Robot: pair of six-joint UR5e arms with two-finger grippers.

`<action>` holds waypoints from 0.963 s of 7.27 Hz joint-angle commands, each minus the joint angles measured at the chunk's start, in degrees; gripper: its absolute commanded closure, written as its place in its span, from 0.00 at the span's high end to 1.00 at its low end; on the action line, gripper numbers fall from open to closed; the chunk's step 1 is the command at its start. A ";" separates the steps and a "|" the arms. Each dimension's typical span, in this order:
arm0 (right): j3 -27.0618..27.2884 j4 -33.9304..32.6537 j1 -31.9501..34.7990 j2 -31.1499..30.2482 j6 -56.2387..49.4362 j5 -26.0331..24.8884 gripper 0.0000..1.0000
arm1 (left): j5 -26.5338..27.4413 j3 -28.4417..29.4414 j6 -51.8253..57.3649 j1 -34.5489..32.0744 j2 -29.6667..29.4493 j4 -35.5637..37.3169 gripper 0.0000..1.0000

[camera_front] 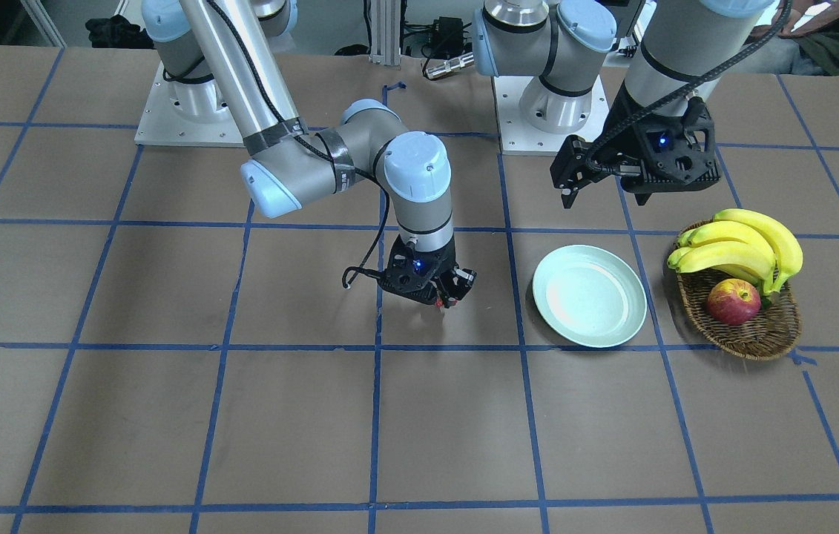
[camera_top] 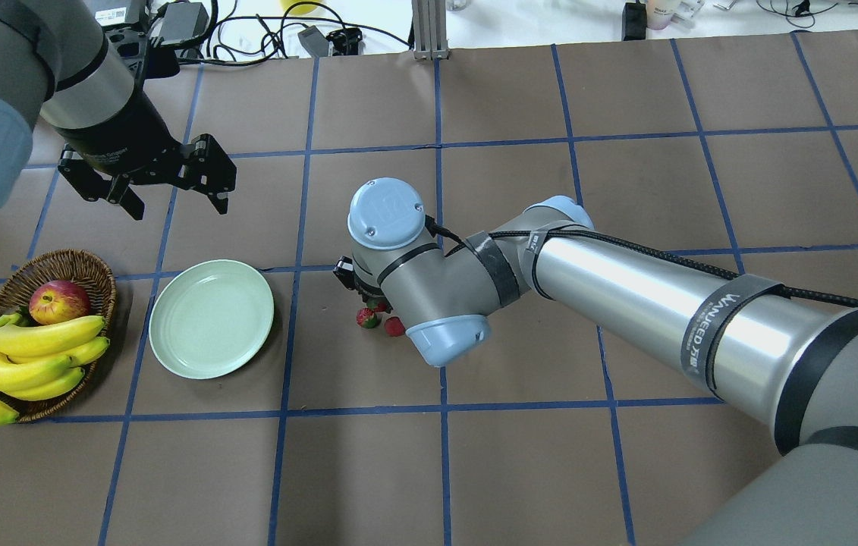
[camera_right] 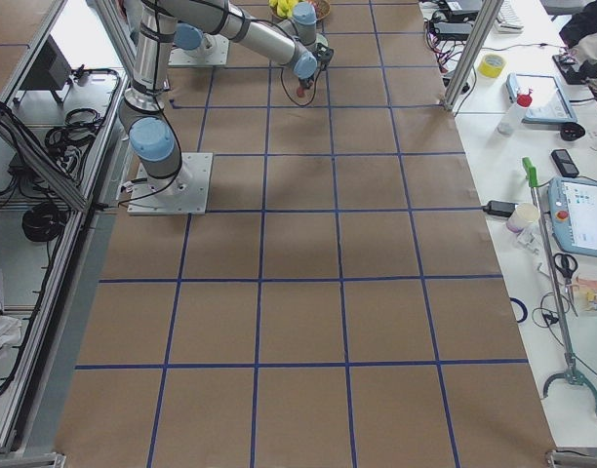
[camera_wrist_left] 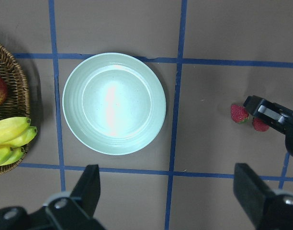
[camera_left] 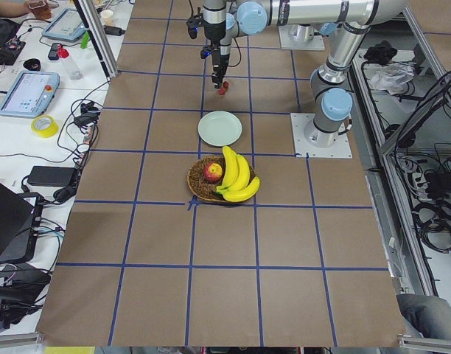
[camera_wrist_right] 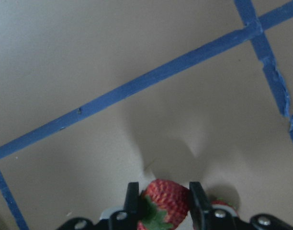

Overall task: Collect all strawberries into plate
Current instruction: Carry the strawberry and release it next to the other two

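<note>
The pale green plate [camera_front: 590, 297] lies empty on the table; it also shows in the overhead view [camera_top: 211, 318] and the left wrist view [camera_wrist_left: 114, 103]. My right gripper [camera_wrist_right: 162, 191] is low over the table beside the plate and shut on a strawberry [camera_wrist_right: 166, 200]; in the front view the right gripper [camera_front: 440, 295] stands left of the plate. Two more strawberries [camera_top: 366, 318] [camera_top: 395, 327] lie on the table right by it, and one of them [camera_wrist_left: 239, 113] shows clearly in the left wrist view. My left gripper [camera_top: 174, 201] hangs open and empty above the plate's far side.
A brown wicker basket [camera_front: 757, 337] with bananas [camera_front: 745, 245] and a red-yellow apple [camera_front: 733, 302] stands just beyond the plate, on the side away from the strawberries. Blue tape lines grid the brown table. The arm bases are at the back.
</note>
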 commanded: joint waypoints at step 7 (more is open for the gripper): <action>-0.96 30.97 -19.51 -18.74 -23.52 -1.50 0.93 | -0.70 -0.04 -0.09 0.21 -0.35 2.14 1.00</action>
